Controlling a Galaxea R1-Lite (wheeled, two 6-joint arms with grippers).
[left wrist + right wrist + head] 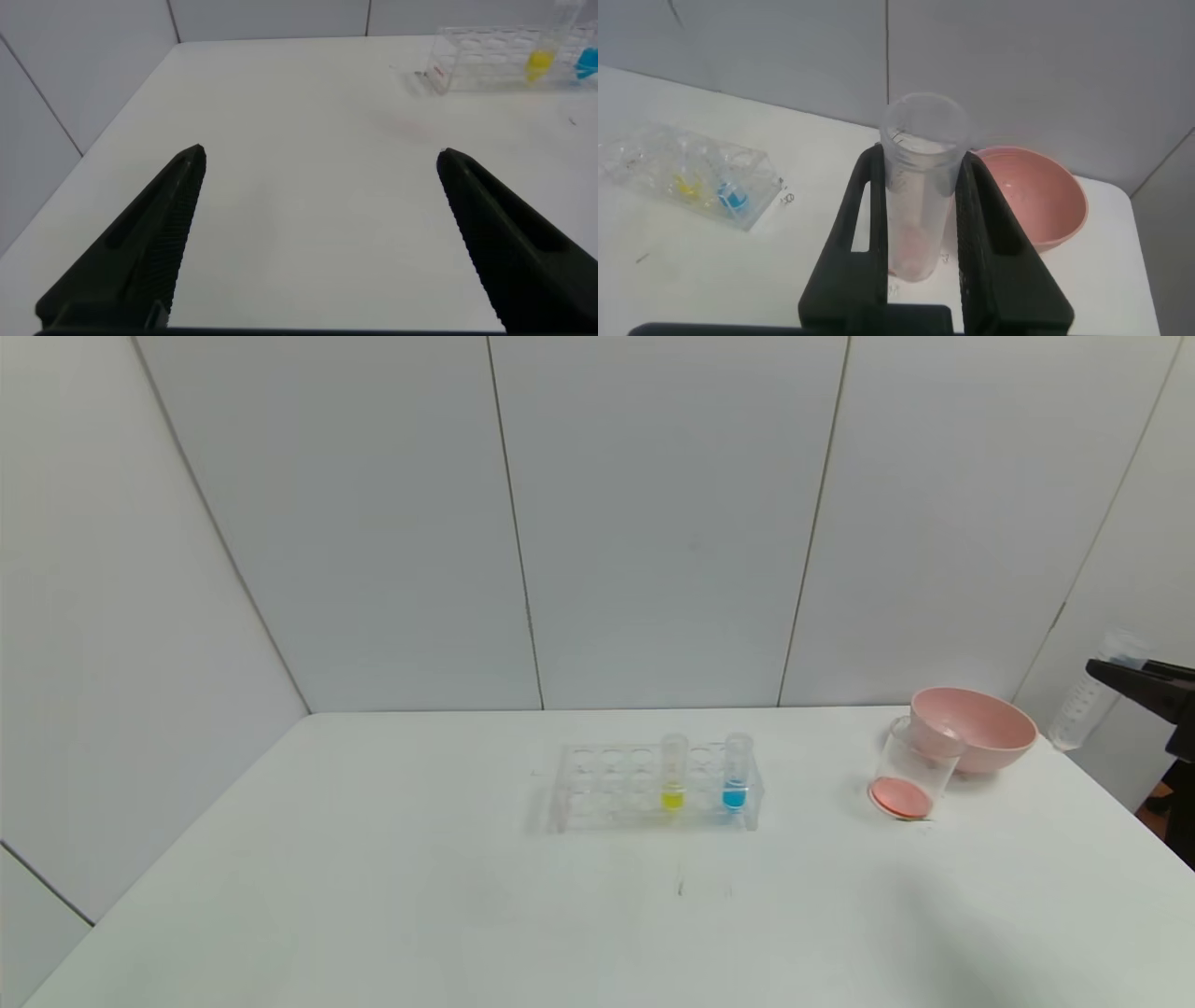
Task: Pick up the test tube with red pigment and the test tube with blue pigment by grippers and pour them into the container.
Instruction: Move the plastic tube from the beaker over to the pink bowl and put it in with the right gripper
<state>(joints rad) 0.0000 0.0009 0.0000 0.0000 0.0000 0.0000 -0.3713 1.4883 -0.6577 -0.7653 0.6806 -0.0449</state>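
Observation:
The test tube with blue pigment stands in the clear rack at mid-table, also seen in the right wrist view. My right gripper is raised at the far right edge, shut on a clear test tube with only a faint pink tint at its lower end; this is the test tube with red pigment. The container, a clear beaker, stands by the pink bowl with red liquid at its bottom. My left gripper is open and empty over the table's left side.
A tube with yellow liquid stands in the rack left of the blue one. The pink bowl sits just behind the beaker at the back right. Grey wall panels close the back and the left side.

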